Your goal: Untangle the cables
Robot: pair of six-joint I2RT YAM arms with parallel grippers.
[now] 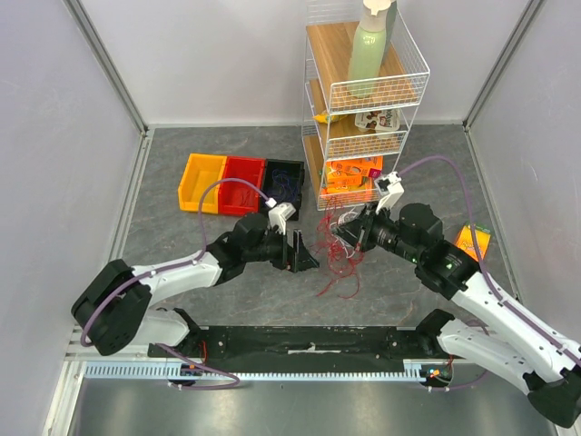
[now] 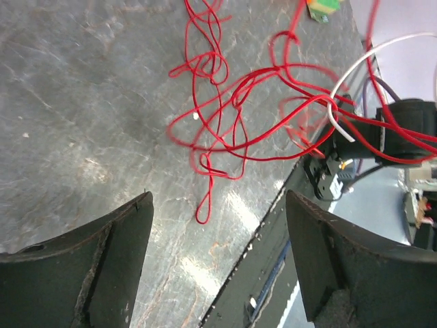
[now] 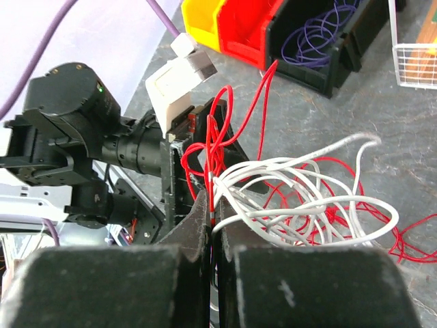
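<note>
We are looking at a loose tangle hanging from the right gripper between the two arms, just in front of the wire rack [image 1: 363, 100]: a red cable [image 2: 232, 116] sprawling in open loops and a white cable [image 3: 307, 198] threading through it. The right gripper [image 3: 213, 219] is pinching shut on a bunch of white strands, with at least one red strand caught in the same pinch. The left gripper [image 2: 218, 205] is hovering with its fingers spread wide and holding nothing, the red loops hanging just ahead of it. We are judging these wires to be very light, limp and springy, so they are likely sliding through a weak pinch and dragging the whole clump when pulled. We are favouring a firm hold on a single red strand at a free outer loop, away from the crossings.
</note>
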